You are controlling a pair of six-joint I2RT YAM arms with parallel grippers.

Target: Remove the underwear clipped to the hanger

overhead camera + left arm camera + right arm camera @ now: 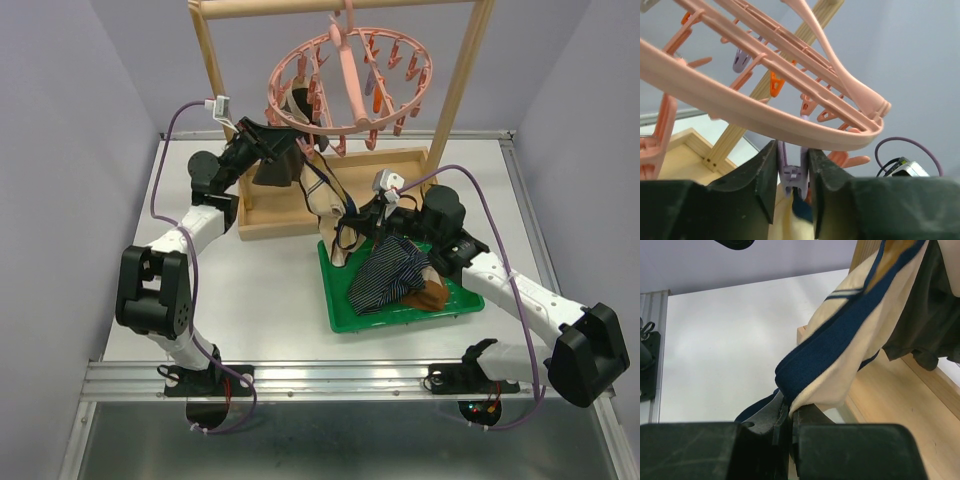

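Observation:
The pink hanger ring [350, 85] hangs from the wooden frame; it fills the top of the left wrist view [755, 115]. My left gripper [288, 142] is at the ring's near-left rim, shut on a purple clip [792, 175] that holds beige underwear [782, 220]. The beige underwear with a navy band [327, 195] hangs down from that clip. My right gripper [350, 218] is shut on its lower edge [840, 375]. Dark grey underwear [274, 168] hangs beside it, also in the right wrist view [932, 305]. Navy striped underwear [385, 275] and brown underwear [428, 293] lie in the green tray [340, 305].
The tall wooden frame has a crossbar [330, 8], posts and a boxed base [270, 215] behind the tray. Several pink, orange and purple clips [400, 65] dangle from the ring. The arms' cables loop over the table [250, 290].

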